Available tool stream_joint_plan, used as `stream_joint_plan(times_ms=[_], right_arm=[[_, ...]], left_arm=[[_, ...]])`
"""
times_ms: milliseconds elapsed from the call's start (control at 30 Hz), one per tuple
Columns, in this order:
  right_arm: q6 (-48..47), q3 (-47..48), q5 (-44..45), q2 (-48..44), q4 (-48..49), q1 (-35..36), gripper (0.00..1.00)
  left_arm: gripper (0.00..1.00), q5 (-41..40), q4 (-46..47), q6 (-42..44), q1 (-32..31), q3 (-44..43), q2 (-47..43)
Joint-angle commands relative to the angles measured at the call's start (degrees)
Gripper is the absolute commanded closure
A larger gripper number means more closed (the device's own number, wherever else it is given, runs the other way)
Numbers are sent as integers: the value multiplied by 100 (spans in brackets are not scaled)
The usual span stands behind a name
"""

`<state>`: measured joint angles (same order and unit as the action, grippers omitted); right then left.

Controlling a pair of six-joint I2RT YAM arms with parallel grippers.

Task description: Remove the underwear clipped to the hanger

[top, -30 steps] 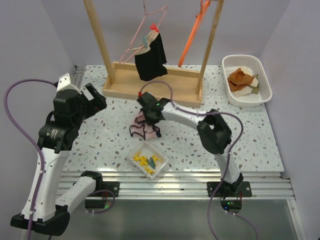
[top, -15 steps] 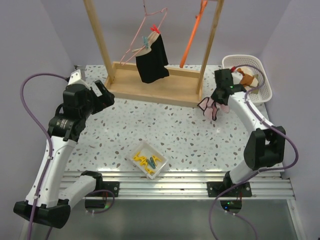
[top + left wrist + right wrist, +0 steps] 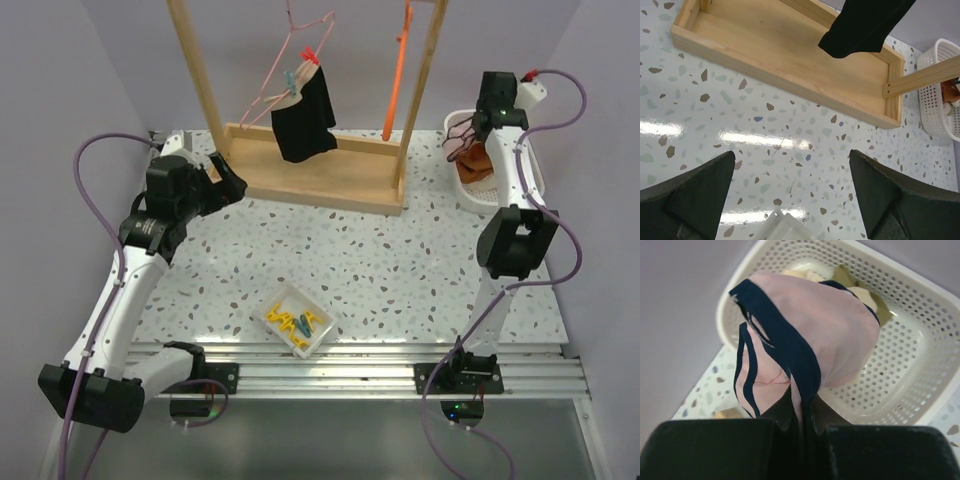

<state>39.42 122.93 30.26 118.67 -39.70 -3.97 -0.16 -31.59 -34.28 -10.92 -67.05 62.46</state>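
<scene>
— Speckled table [image 3: 400,270], how far along?
— Halfway, I'd say: right gripper [image 3: 801,412] pinches pale pink navy-trimmed briefs [image 3: 810,335] over white plastic basket [image 3: 905,360]; black briefs [image 3: 305,120] hang clipped on pink wire hanger [image 3: 275,75]; left gripper [image 3: 792,165] gapes empty.

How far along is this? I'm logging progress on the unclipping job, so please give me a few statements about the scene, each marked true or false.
1. The right fingers are shut on the pink briefs, holding them over the white basket. True.
2. The black briefs lie in the basket. False: they hang clipped to the pink hanger on the wooden rack.
3. The left fingers are open and hold nothing. True.
4. The tray of pegs sits inside the base of the wooden rack. False: it sits on the table near the front edge, between the two arms.
</scene>
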Motion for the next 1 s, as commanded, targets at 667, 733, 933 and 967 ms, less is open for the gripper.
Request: stream_joint_plan(times_ms=[667, 733, 933, 967], right_arm=[[-398, -2888, -45, -1732, 579, -271, 2], [-452, -3247, -747, -2250, 271, -271, 2], [-1532, -4669, -4089, -3523, -187, 18, 9], [-1864, -4821, -4342, -3657, -257, 201, 10]], left_arm=[[0, 236, 532, 115, 46, 157, -5], [0, 228, 296, 123, 55, 131, -5], [0, 385, 83, 106, 55, 393, -242], [0, 446, 92, 106, 55, 429, -295]])
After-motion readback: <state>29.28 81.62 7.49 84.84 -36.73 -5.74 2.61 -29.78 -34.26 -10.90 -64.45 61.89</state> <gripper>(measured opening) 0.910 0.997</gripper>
